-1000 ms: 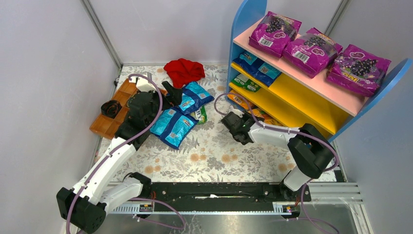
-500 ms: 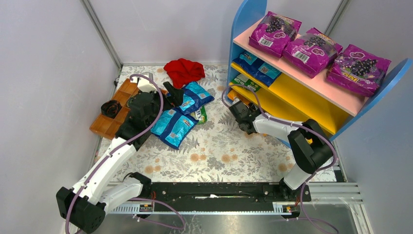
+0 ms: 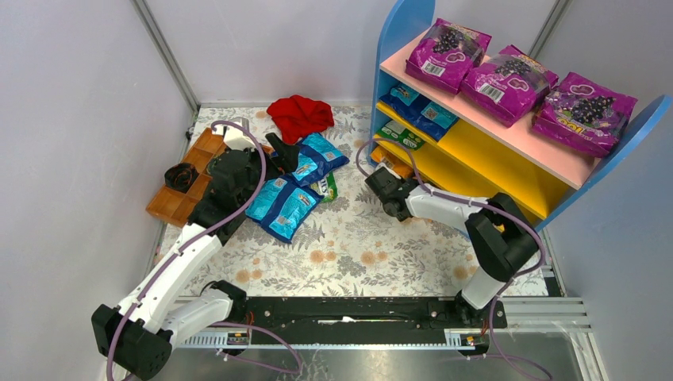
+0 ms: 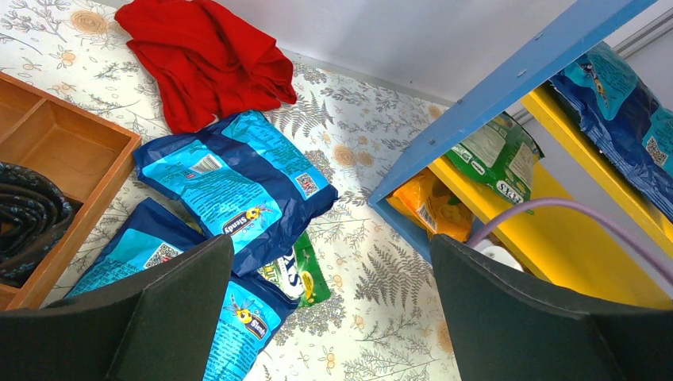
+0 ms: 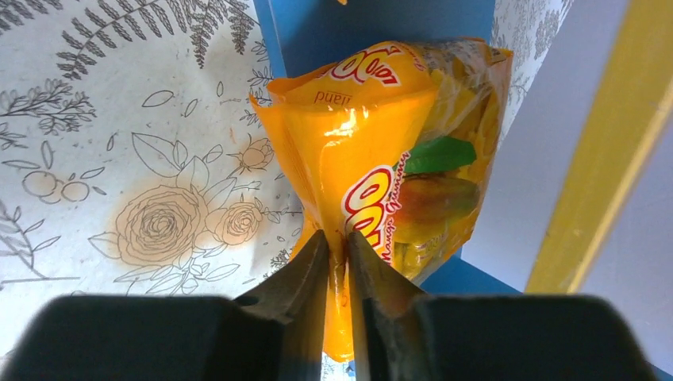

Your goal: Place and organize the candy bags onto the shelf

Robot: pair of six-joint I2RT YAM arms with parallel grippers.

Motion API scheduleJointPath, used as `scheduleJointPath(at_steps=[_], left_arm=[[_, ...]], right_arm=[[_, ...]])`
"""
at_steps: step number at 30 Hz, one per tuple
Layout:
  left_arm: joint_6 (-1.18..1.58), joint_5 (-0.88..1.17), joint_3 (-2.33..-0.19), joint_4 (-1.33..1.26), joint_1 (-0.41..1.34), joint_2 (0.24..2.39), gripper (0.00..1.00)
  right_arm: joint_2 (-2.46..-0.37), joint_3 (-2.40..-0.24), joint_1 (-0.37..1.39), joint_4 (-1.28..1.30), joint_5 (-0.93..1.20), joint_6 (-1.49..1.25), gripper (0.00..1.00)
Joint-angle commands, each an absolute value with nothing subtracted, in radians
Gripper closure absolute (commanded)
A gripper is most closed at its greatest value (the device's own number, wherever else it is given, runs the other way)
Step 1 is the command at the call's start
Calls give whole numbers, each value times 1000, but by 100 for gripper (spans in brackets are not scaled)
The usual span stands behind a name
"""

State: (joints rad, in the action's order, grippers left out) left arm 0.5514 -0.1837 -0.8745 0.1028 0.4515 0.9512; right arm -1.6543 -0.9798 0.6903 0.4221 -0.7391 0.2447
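My right gripper (image 3: 386, 176) is shut on an orange candy bag (image 5: 381, 143), pinching its near edge, near the middle of the shelf's (image 3: 401, 32) lowest tier. The bag's far end rests against the blue base (image 5: 381, 24). Blue bags (image 3: 419, 107) and a green bag (image 3: 401, 136) lie on the yellow boards. My left gripper (image 3: 279, 151) is open and empty, hovering over two blue bags (image 3: 321, 155) (image 3: 282, 205) and a green bag (image 3: 327, 187) on the mat. The left wrist view shows a blue bag (image 4: 230, 186), the green bag (image 4: 298, 274) and another orange bag (image 4: 432, 208).
Three magenta grape bags (image 3: 508, 79) sit on the pink top board. A red cloth (image 3: 300, 115) lies at the back of the mat. A brown wooden tray (image 3: 198, 151) with a black item (image 3: 181, 175) stands at the left. Grey walls close in both sides.
My right gripper moved down a little at the shelf's lowest tier near its middle. The left arm has not moved.
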Motion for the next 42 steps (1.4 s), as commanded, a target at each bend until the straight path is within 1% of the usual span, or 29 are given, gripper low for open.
scheduleJointPath(at_steps=[1, 3, 5, 8, 13, 17, 24, 26, 28, 30, 31, 32, 37, 39, 41, 42], left_arm=[[551, -190, -877, 53, 454, 945, 1], [552, -189, -877, 54, 454, 945, 1], [552, -190, -879, 53, 456, 943, 1], [551, -194, -878, 53, 457, 942, 1], [548, -197, -879, 55, 458, 943, 1], [549, -196, -879, 55, 459, 946, 1], [548, -199, -876, 54, 459, 953, 1], [548, -199, -876, 53, 460, 954, 1], [549, -196, -876, 53, 462, 954, 1], [551, -193, -876, 52, 462, 956, 1], [555, -186, -875, 51, 462, 957, 1], [555, -184, -875, 49, 462, 956, 1], [556, -185, -871, 45, 462, 954, 1], [557, -181, -870, 43, 462, 953, 1], [560, -175, -867, 39, 462, 951, 1], [561, -174, -866, 37, 462, 950, 1]], right_arm=[[-1703, -1014, 689, 423, -832, 299, 83], [-1706, -1019, 674, 392, -779, 346, 86], [-1716, -1030, 650, 365, -727, 394, 88], [-1749, -1062, 617, 342, -704, 453, 89], [-1755, -1056, 594, 256, -695, 513, 89], [-1742, -1000, 589, 166, -668, 596, 89], [-1745, -978, 580, 114, -621, 629, 88], [-1747, -1006, 580, 170, -618, 586, 83], [-1734, -1037, 583, 244, -617, 520, 67], [-1703, -1052, 597, 315, -622, 465, 57], [-1668, -1057, 634, 371, -645, 410, 47], [-1654, -1054, 651, 392, -662, 390, 44], [-1603, -996, 693, 465, -738, 306, 34], [-1593, -964, 693, 459, -768, 302, 34], [-1598, -948, 694, 456, -804, 297, 36], [-1604, -945, 692, 460, -821, 295, 40]])
